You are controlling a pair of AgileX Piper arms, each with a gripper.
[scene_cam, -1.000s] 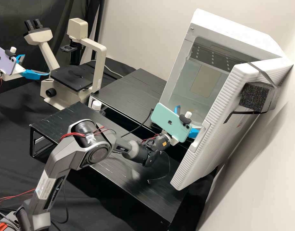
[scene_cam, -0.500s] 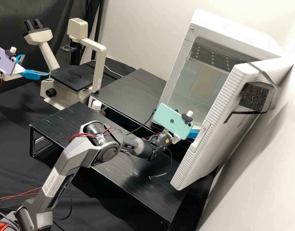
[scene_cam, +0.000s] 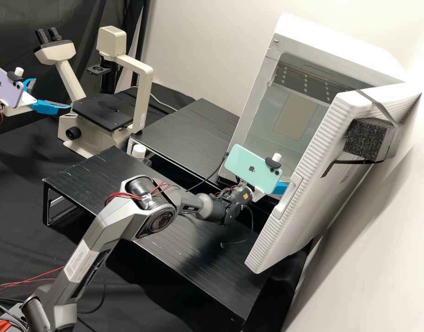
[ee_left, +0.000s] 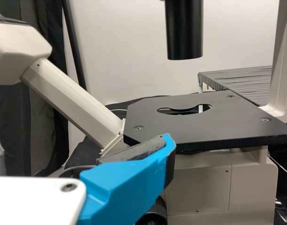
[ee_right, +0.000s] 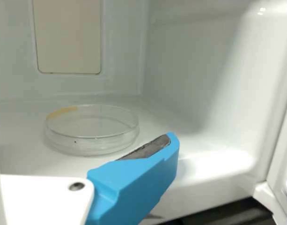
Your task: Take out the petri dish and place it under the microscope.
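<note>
Pale wall (scene_cam: 188,50) and black cloth stand behind the black slatted surface (scene_cam: 193,258), and on the far side of it my right end effector (ee_right: 82,140) reaches into a white cabinet (scene_cam: 341,41). Just ahead of its fingertips, on the cabinet floor, lies the petri dish (ee_right: 91,145). I have both blue fingers spread wide there, with nothing between them.

Trouble would most likely start with contact: if I advance off-centre, one fingertip could nudge the rim and send the smooth dish skidding towards the back. Closing too high could slip off the curved glass-like wall or tilt it. On the way out, the open door (scene_cam: 290,226), close beside this end effector, could knock my wrist and jolt the dish loose.

The dish is clear, round and shallow, with an amber streak at its rim; my fingers are hard blue with rough dark pads. Cabinet walls look glossy, the door ribbed.

Farther out, my left end effector (scene_cam: 51,93) stands open and unladen beside the cream microscope (scene_cam: 143,92). Its flat black stage (ee_left: 218,117), near those fingertips, has a rounded cut-out; a dish set down off-centre could sit unevenly over it.
</note>
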